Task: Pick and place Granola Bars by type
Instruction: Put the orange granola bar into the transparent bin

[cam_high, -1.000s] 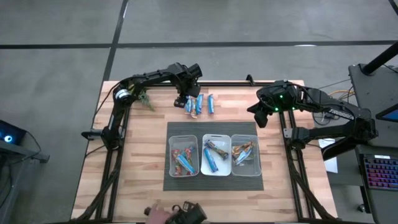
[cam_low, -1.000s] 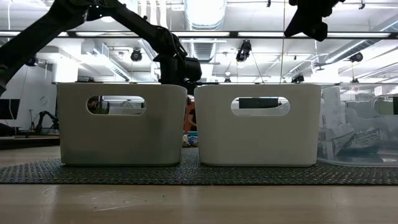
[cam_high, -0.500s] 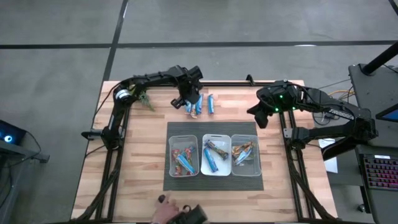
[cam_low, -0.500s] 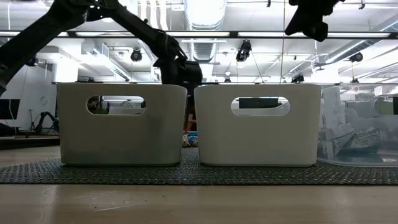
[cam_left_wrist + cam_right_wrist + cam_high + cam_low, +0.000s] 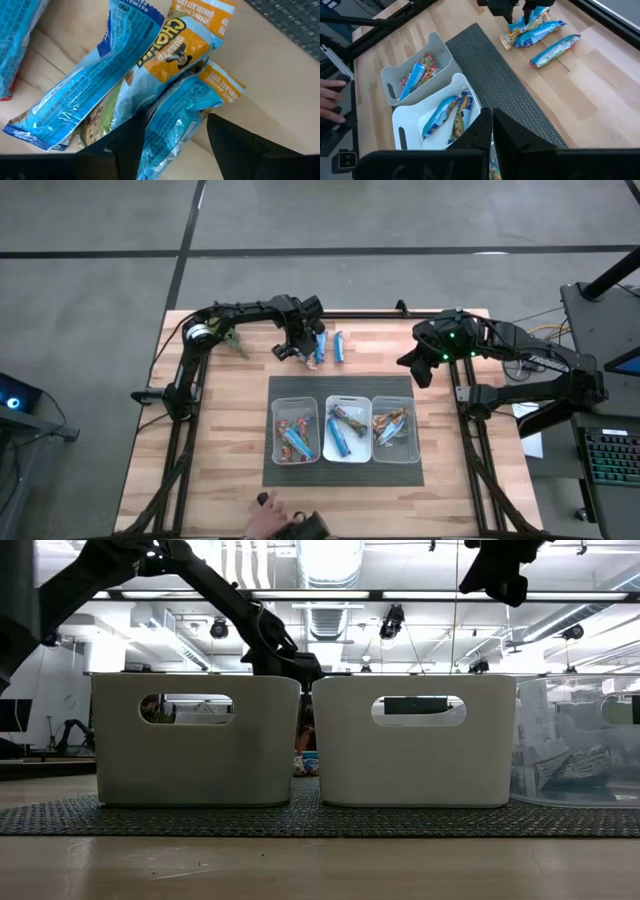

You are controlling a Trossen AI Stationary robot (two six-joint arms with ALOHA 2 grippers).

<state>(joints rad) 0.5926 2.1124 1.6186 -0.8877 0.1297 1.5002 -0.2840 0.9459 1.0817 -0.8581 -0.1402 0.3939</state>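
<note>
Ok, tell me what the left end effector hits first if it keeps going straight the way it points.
Most likely the blue-and-orange wrapped granola bar lying between the open fingers of the left end effector, with the wooden table right under it; depth is hard to judge.

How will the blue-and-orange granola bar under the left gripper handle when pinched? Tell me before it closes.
The top bar wears a glossy, crinkled wrapper, so it will likely feel slick and yield under the fingers. It looks slim and probably light. It overlaps two other bars, so lifting it may drag them. The left gripper stands open over it.
</note>
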